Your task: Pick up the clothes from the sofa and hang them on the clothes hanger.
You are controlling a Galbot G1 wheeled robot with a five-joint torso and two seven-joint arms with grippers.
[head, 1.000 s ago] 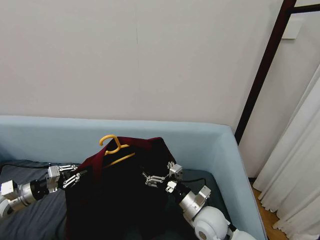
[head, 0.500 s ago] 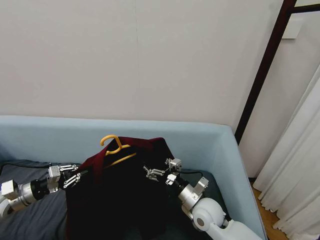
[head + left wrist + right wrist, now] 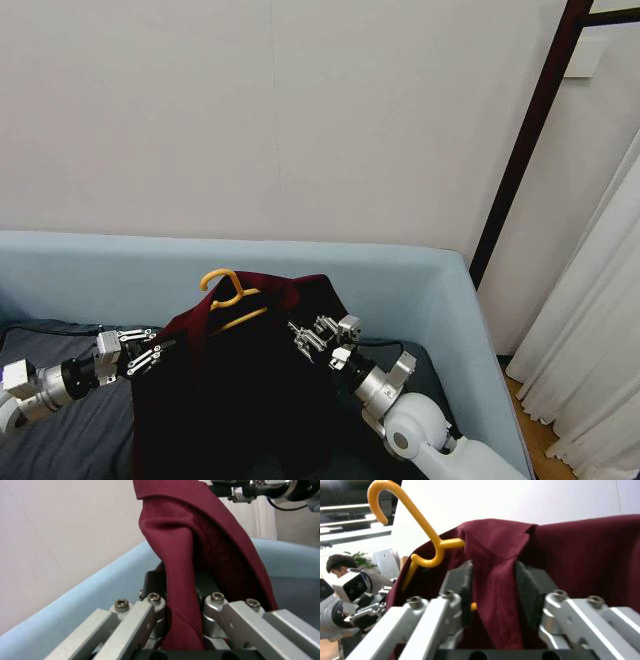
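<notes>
Folds of the dark red garment (image 3: pixel 230 390) sit in both grippers in front of the pale blue sofa (image 3: pixel 100 270). The garment is draped on a yellow hanger (image 3: pixel 224 292). The left gripper (image 3: pixel 148 352) reaches in from the robot's left. A thick fold of the cloth's edge runs straight between its jaws, which are pressed onto it from both sides. Beyond those fingertips the fabric climbs away toward the other arm. The right gripper (image 3: pixel 312 335) meets the garment's opposite shoulder. A bunched collar fold lies between its jaws, and they are still closing on it. Just beyond those jaws the hanger's neck comes out of the cloth, and its hook curves up above them. Below both sets of jaws the garment falls to the bottom edge of the head view.
</notes>
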